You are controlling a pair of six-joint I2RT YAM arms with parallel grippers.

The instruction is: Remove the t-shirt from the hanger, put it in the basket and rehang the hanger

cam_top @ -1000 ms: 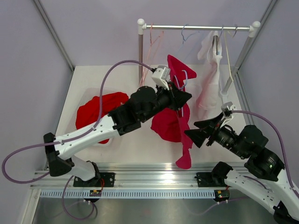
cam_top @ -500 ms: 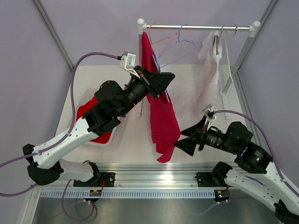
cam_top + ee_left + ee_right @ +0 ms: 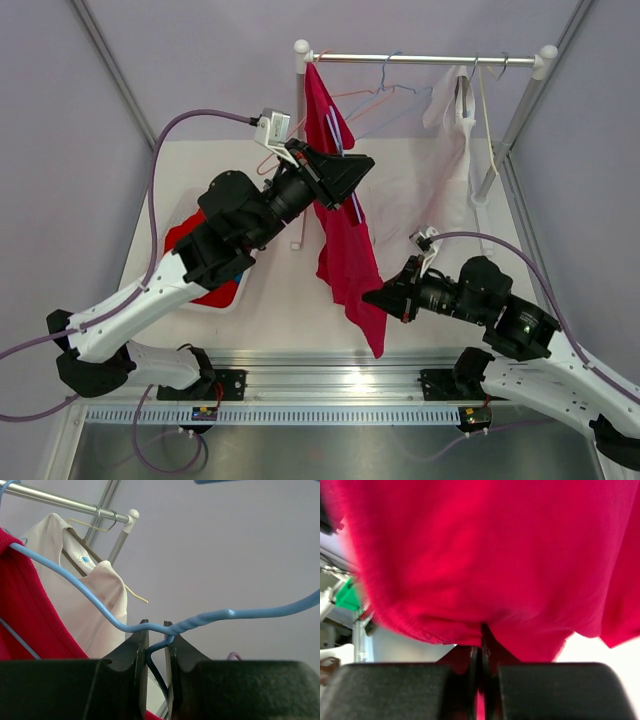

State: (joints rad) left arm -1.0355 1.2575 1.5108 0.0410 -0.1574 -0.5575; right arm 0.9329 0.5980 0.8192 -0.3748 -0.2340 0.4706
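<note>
And here's the t-shirt (image 3: 348, 255), bright crimson, plain, draped in long soft folds off a thin blue wire hanger (image 3: 100, 610). It is held in the air over the middle of the worktop (image 3: 290, 300), its top near the left post of the rail (image 3: 420, 58) at the far edge and its lowest tip trailing toward the near edge. The left end effector (image 3: 156, 630) is pressed together on the hanger, pinching the wire just below the twisted neck. The right end effector (image 3: 481, 652) is pressed together too, pinching what looks like a fold of the t-shirt's lower hem, though that wrist view is blurred. This cloth should be light, limp and stretchy, so it will likely sag and bunch rather than slide cleanly. A hem grip suits a steady downward pull, while the springy wire hanger needs that firm neck hold. A white garment (image 3: 450, 150) hangs well apart on the rail's right.
</note>
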